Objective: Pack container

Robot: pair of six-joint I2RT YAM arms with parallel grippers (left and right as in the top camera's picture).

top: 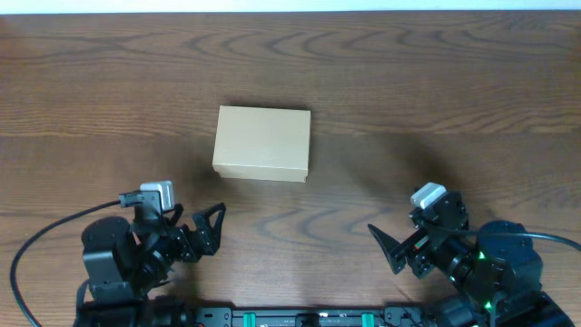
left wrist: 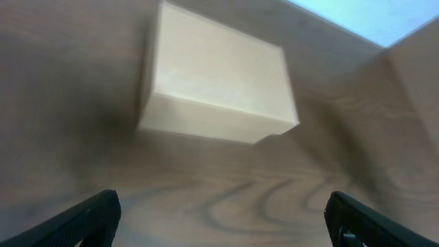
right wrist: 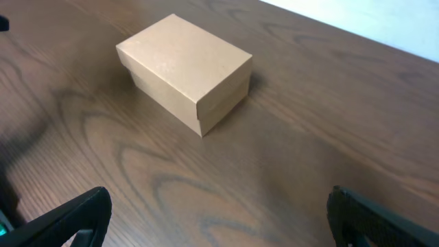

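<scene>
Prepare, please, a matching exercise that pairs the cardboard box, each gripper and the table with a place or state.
1. container
2. left gripper
3. right gripper
4. table

a. open, lower right of the overhead view
b. brown wood grain
c. lid shut, mid-table
d. open, lower left of the overhead view

Pairs: 1-c, 2-d, 3-a, 4-b

This looks like a robotics lab bench, not a home or a shop. A black jointed left robot arm (top: pixel 113 259) and a matching right robot arm (top: pixel 495 263) stand at the near edge of a dark brown wood-grain surface (top: pixel 454 82), by a black mounting rail with green fittings (top: pixel 300 318). A thin black cable (top: pixel 45 233) loops out from the left arm, and a small green indicator light (top: pixel 479 263) glows on the right one. A small plain tan cardboard box (top: pixel 262 143), unmarked, lies on the surface.
</scene>
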